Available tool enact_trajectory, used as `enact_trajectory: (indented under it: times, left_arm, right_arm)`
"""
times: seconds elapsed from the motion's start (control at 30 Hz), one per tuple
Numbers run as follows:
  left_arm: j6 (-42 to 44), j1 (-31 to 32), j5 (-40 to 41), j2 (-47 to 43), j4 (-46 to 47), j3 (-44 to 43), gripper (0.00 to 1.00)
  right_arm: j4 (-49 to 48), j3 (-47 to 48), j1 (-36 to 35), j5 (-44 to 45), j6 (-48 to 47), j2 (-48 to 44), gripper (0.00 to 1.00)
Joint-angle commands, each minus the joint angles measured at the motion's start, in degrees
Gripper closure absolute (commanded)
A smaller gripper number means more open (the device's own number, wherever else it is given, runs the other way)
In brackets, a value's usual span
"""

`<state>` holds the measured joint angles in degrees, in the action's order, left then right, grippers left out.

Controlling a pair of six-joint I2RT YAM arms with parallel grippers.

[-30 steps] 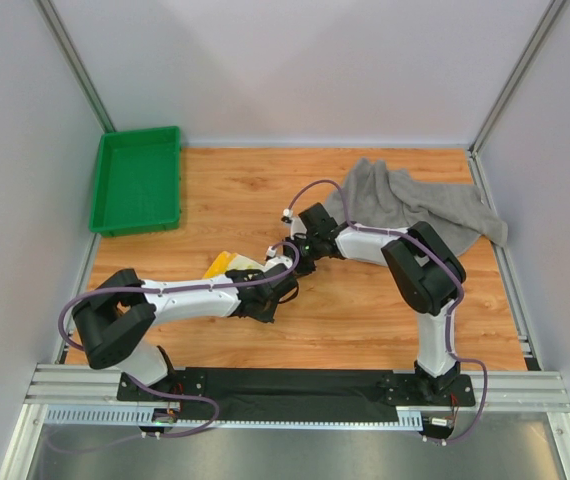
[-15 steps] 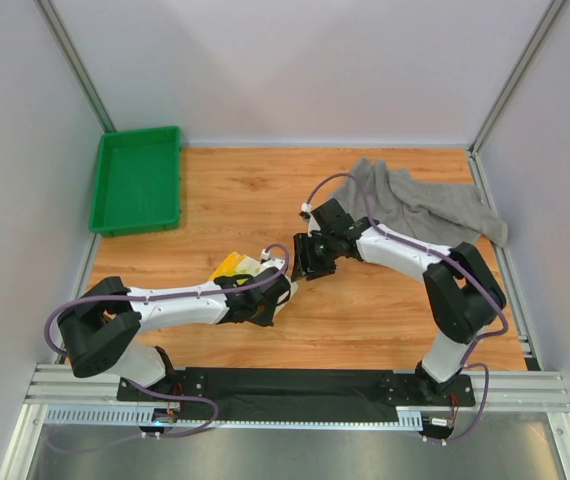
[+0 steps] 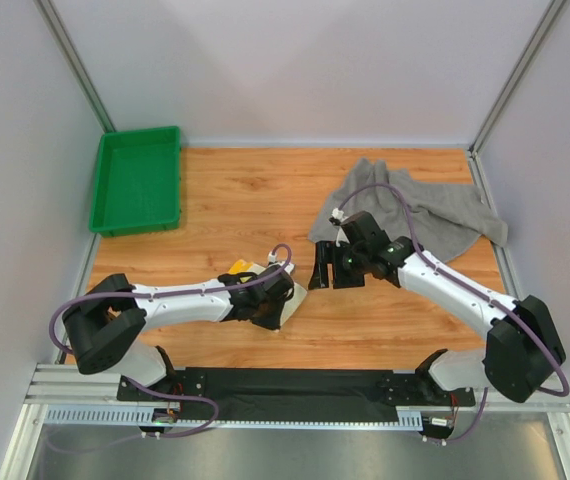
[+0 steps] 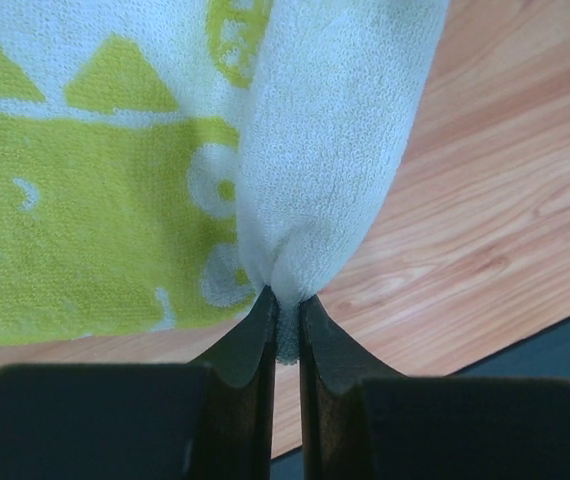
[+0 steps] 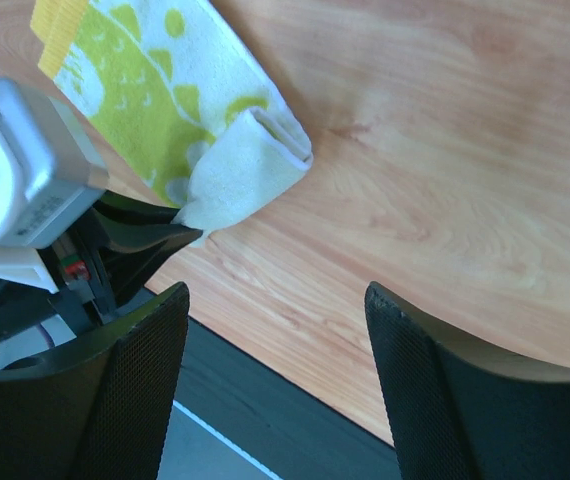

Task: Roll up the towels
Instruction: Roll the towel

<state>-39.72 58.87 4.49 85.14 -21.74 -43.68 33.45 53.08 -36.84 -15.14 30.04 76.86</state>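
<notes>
On the wooden table [image 3: 235, 190], near its front edge, my left gripper [image 4: 285, 312] pinches a folded corner of the white-yellow printed towel [image 4: 85, 200]. My right gripper [image 5: 275, 298] hovers just beside it, fingers spread wide and holding nothing. The grey towel [image 3: 425, 210] lies crumpled at far right.

Left arm [image 3: 180, 298] lies low, stretched from the near left corner toward the worktop's middle. Left gripper [image 4: 285, 308] is pinched tight on a fold of the small towel [image 4: 335, 150]. Right arm [image 3: 450, 285] extends from the near right corner. Right gripper [image 5: 275, 300] has its fingers spread wide, near the left gripper.
</notes>
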Motion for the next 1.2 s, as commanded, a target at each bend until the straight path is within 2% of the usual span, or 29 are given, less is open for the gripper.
enact_trajectory:
  times: [0.0,0.2,0.3,0.43,0.63,0.9,1.17]
  left_arm:
    - [-1.8,0.4,-6.2,1.0,0.3,-1.0,0.96]
    - [-4.3,-2.4,-14.8,0.5,5.6,1.3,0.97]
    - [-6.8,-5.2,-20.6,-0.8,12.2,4.6,0.98]
    - [-10.6,-8.5,-27.1,-3.0,18.9,9.3,0.98]
    - [-15.5,-12.0,-31.5,-5.2,25.9,14.3,0.98]
    - [-22.7,-16.8,-37.8,-3.3,36.2,20.4,0.99]
    - [-22.2,-19.9,-42.0,0.0,37.2,21.0,0.99]
  right_arm:
    - [-5.2,-4.5,-0.2,-3.4,3.1,-2.5,0.27]
    - [-13.4,-9.6,-0.2,-7.9,4.9,-0.6,0.27]
    - [-19.9,-11.7,-0.3,-10.6,6.8,1.1,0.27]
    - [-23.0,-12.6,-0.3,-11.8,7.8,1.8,0.27]
    - [-23.1,-11.5,-0.3,-12.5,7.0,2.9,0.27]
    - [-25.1,-12.5,-0.6,-13.1,6.4,3.9,0.27]
    - [-34.7,-14.9,-3.4,-13.0,9.2,9.0,0.30]
